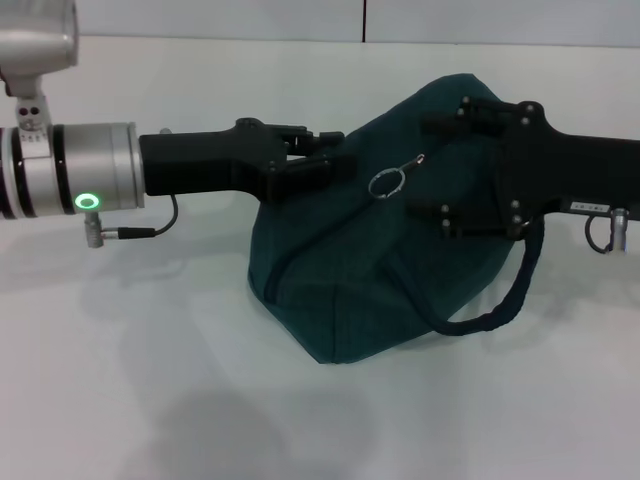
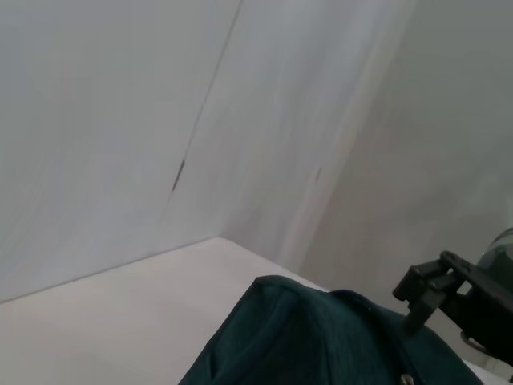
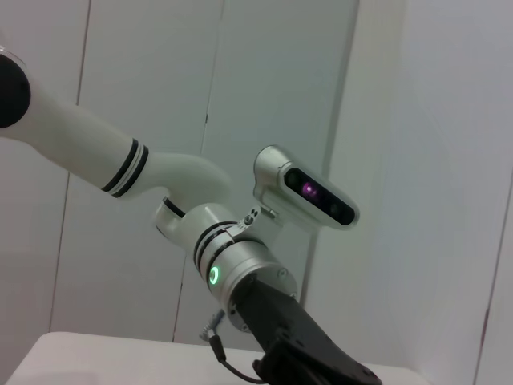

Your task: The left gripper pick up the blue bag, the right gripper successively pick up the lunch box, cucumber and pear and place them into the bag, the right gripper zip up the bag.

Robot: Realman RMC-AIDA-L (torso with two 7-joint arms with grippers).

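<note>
The blue bag point(image 1: 370, 290) sits bulging on the white table, its metal ring pull point(image 1: 387, 182) lying on top. My left gripper point(image 1: 325, 155) reaches in from the left and is part open at the bag's upper left edge. From the right, my right gripper point(image 1: 420, 168) hovers over the bag top, open, with its fingertips just right of the ring pull. One looped handle point(image 1: 500, 305) hangs down the bag's right side. The bag point(image 2: 321, 337) and the right gripper point(image 2: 449, 293) also show in the left wrist view. The lunch box, cucumber and pear are out of view.
The white table point(image 1: 150, 380) spreads around the bag, with a pale wall point(image 1: 300, 18) behind it. The right wrist view shows my left arm's green-lit silver wrist point(image 3: 240, 277) and its wrist camera point(image 3: 304, 188).
</note>
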